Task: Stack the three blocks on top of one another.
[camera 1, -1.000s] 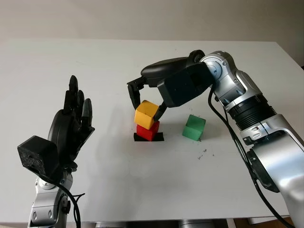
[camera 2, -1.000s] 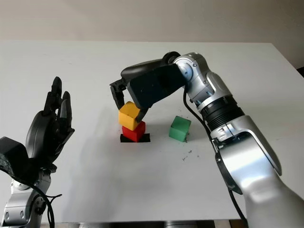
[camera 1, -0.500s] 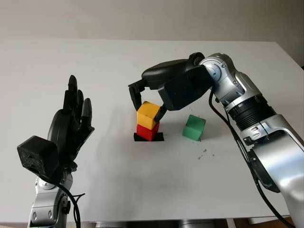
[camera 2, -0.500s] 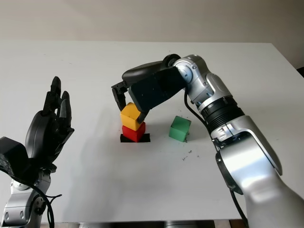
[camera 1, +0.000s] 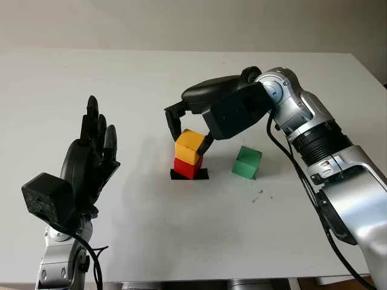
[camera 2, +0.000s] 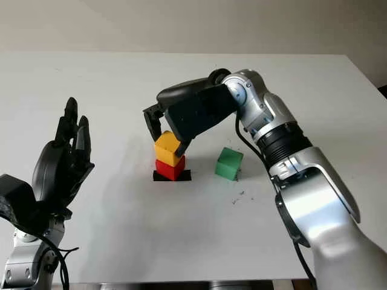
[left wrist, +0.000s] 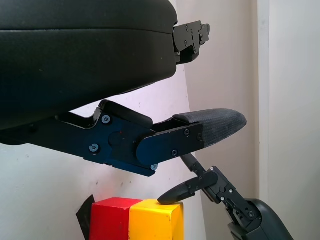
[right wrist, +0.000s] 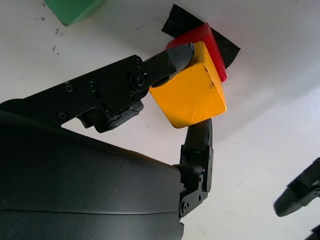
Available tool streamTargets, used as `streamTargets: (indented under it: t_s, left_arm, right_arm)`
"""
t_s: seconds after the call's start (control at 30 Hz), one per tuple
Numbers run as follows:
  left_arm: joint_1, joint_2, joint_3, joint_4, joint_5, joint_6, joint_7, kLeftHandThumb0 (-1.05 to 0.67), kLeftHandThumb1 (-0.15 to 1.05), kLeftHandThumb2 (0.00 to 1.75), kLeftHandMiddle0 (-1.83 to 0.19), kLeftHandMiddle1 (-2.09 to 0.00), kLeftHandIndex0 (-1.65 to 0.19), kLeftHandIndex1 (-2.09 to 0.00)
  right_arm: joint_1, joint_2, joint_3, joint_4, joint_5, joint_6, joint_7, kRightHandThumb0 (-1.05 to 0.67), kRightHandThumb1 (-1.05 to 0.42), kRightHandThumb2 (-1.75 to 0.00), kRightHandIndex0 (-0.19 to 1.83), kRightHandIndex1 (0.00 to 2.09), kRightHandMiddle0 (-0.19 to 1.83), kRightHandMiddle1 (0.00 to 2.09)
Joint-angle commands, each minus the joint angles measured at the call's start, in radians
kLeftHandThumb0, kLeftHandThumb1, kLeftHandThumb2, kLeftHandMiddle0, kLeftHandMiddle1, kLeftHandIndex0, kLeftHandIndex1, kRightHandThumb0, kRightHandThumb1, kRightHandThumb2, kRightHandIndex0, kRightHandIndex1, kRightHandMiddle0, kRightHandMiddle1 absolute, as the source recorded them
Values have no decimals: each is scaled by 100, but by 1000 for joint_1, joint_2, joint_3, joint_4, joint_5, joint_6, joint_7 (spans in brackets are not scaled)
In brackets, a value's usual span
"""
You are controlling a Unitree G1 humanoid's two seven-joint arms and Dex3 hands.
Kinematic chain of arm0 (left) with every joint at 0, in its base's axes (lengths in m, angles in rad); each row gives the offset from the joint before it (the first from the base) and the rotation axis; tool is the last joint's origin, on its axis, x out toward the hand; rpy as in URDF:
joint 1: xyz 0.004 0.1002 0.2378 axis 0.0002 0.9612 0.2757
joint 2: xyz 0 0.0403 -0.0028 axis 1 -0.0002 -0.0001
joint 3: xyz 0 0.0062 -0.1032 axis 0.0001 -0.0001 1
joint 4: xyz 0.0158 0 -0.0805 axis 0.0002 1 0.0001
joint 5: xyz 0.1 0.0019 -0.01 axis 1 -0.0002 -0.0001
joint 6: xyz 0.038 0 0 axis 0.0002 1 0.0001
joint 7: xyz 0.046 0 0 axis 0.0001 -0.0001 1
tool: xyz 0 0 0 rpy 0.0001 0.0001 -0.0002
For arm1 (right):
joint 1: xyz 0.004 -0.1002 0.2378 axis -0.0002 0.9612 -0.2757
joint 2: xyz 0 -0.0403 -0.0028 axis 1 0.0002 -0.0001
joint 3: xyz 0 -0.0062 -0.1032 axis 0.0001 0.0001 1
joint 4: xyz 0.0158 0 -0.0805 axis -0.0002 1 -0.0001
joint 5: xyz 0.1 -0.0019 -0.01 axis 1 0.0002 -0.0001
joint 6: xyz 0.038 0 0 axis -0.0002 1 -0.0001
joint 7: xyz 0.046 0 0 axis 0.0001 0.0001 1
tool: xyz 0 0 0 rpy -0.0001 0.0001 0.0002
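- A white table (camera 1: 181,241) runs back to a pale wall, and the robot's two arms reach in over its near edge.
- Nothing here is a container; the only marked spot is a patch of black tape (camera 1: 204,175) near the middle of the table, with the red block (camera 1: 187,168) sitting on it.
- The yellow block (camera 1: 190,145) sits on top of the red block, a little tilted and turned against it.
- The right hand (camera 1: 188,128) reaches over the stack from the right and pinches the yellow block between its black fingers (right wrist: 172,56), one on each of two opposite sides.
- The green block (camera 1: 247,162) sits alone on the table just to the right of the stack, apart from it.
- The left hand (camera 1: 91,163) is raised upright at the near left, well apart from the blocks, open and holding nothing.
- The right wrist view shows the fingertips pressed on the yellow block's faces, and the tape poking out beyond the red block.
- The left wrist view catches the stack side-on, with one right-hand finger against the yellow block (left wrist: 156,220).
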Motion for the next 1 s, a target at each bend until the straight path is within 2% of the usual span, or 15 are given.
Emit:
streamTargets:
  t_s: [0.0,0.03,0.13,0.27,0.43,0.73,0.97]
  left_arm:
    - [9,-2,-3,-22,4,0,4,-73,105,65,19,-5,19,-2]
    - [9,-3,-3,-24,2,2,4,-72,105,65,19,-5,19,-3]
    - [9,-3,-4,-25,-1,1,2,-71,105,65,19,-4,19,-2]
    - [10,0,-4,-30,-3,8,-2,-69,105,66,19,-4,19,-2]
    - [11,1,-2,-28,-5,0,-7,-68,105,65,19,-5,19,-2]
    - [13,0,-5,-35,-2,10,-8,-65,105,64,19,-5,19,0]
    - [20,-4,-8,-45,5,23,4,-68,105,64,19,-5,19,-2]
  right_arm:
    - [2,-7,4,-20,2,30,25,-40,-97,-5,7,2,12,147]
    - [2,-10,7,-28,0,38,37,-44,-96,-5,0,2,5,114]
    - [5,-17,14,-51,-8,51,55,-50,-92,-5,-13,3,8,40]
    - [14,-26,15,-70,-12,51,56,-56,-88,-4,-19,0,-6,14]
    - [31,-36,14,-87,-25,39,25,-64,-84,-4,-19,0,-18,3]
    - [42,-66,3,-79,-37,-27,-56,-75,-84,-6,-19,0,-19,0]
    - [33,-158,-92,-118,68,13,22,-73,-83,-5,-19,0,-17,2]
